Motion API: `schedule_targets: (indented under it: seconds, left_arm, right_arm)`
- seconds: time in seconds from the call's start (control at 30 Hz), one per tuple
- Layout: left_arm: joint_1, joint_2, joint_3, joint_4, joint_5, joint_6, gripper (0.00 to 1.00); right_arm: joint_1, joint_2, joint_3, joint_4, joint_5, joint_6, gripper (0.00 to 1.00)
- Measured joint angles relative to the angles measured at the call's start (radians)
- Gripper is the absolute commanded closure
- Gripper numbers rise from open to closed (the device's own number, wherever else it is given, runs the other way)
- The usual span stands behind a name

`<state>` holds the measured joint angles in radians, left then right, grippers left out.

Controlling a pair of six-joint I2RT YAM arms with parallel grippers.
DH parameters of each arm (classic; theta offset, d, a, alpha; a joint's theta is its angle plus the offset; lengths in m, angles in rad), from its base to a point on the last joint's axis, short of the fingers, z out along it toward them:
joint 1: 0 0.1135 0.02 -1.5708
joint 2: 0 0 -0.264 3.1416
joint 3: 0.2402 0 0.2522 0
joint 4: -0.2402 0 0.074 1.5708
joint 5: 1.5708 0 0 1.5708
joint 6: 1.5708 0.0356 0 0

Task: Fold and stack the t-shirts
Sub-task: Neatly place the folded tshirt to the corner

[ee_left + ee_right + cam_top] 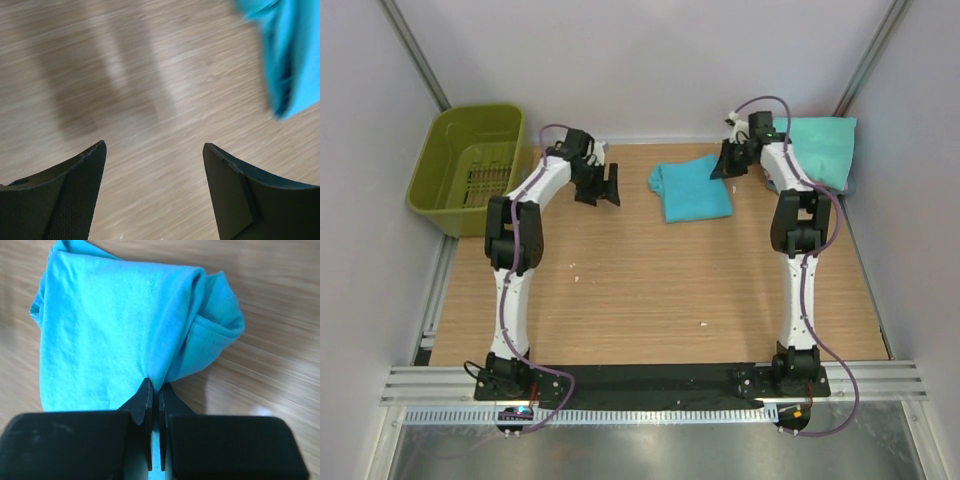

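Pinching the folded turquoise t-shirt point(110, 325) by its edge in the right gripper point(154, 390), well right of the basket point(430, 180); left gripper point(155, 145) agape, empty, nearer it. Seemingly folded, not yet stacked on the mint-teal t-shirt point(820, 145) beyond.

Bright, even light; motion-blurred left wrist view

Open table point(650, 290) spans the middle; basket point(428, 185) blocks far left, turquoise shirt point(692, 192) far centre.
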<state>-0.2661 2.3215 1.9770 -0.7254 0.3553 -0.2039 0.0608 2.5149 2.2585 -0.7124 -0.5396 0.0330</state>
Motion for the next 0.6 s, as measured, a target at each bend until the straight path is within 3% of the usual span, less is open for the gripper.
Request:
schedule_targets:
  seconds: [0.27, 0.6]
  left_arm:
    - [0.030, -0.092, -0.075, -0.073, 0.013, 0.043, 0.27]
    - [0.000, -0.101, -0.101, -0.088, 0.010, 0.073, 0.27]
  right_arm:
    - [-0.163, -0.086, 0.006, -0.033, 0.134, -0.163, 0.99]
    - [-0.126, -0.119, 0.067, -0.055, 0.192, -0.266, 0.99]
